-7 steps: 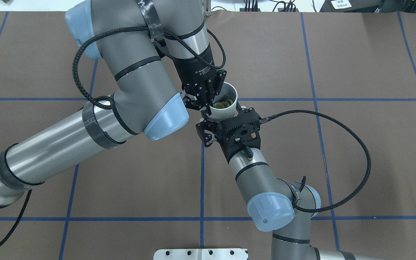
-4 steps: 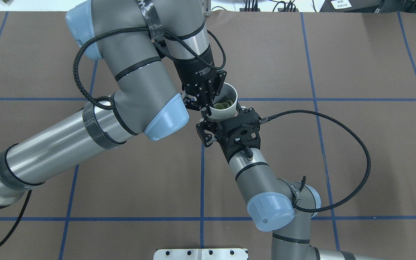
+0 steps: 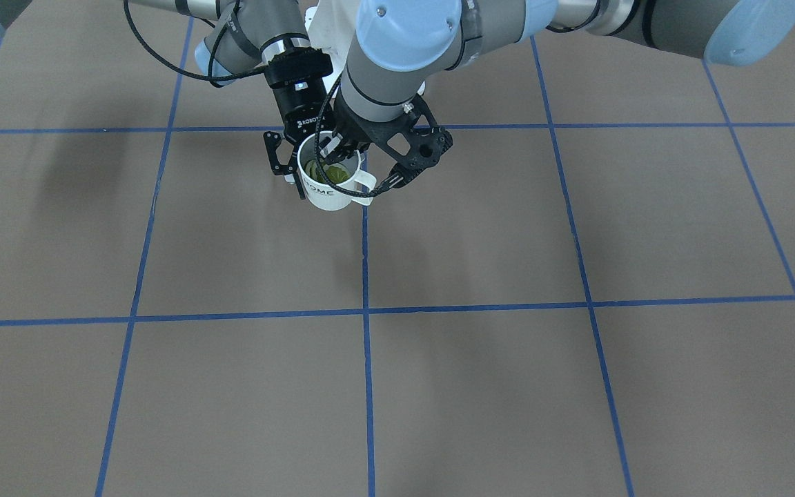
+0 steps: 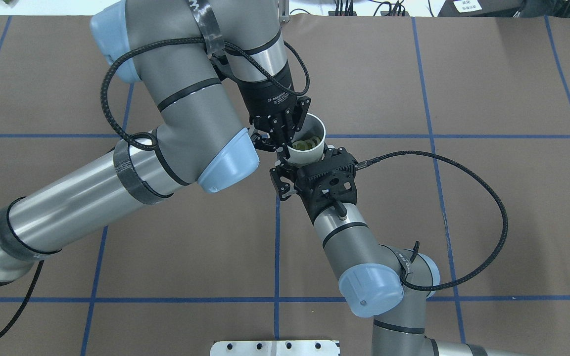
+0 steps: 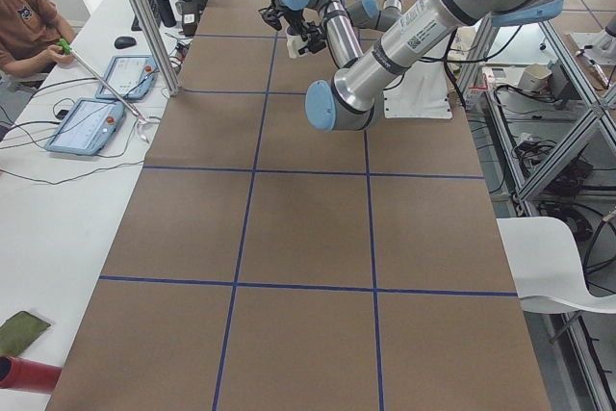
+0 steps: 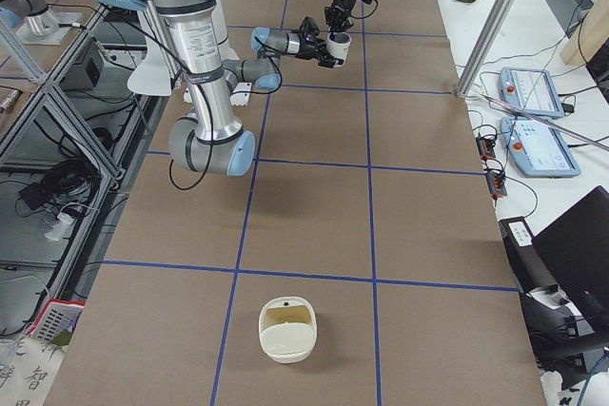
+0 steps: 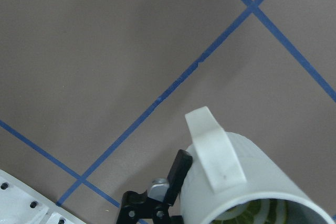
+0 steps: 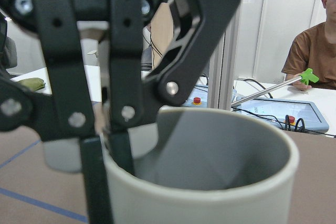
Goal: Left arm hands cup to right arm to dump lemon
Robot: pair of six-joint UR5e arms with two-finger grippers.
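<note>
Overhead: holding cup (image 3: 328, 192) aloft, upright to keep lemon (image 4: 306, 144) inside. Clamped at 9 o'clock rim by left gripper (image 4: 281, 140), leaving wall free for right gripper (image 4: 309, 160) flanking from 5 o'clock; perhaps not squeezing, cannot tell.

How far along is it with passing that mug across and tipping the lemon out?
Done: the left gripper holds the cup aloft by its rim, lemon inside. In hand: the jaws of the right gripper flank the cup, but I can't tell whether they have clamped. Left to do: the left gripper lets go, then the right tips the lemon out.
</note>
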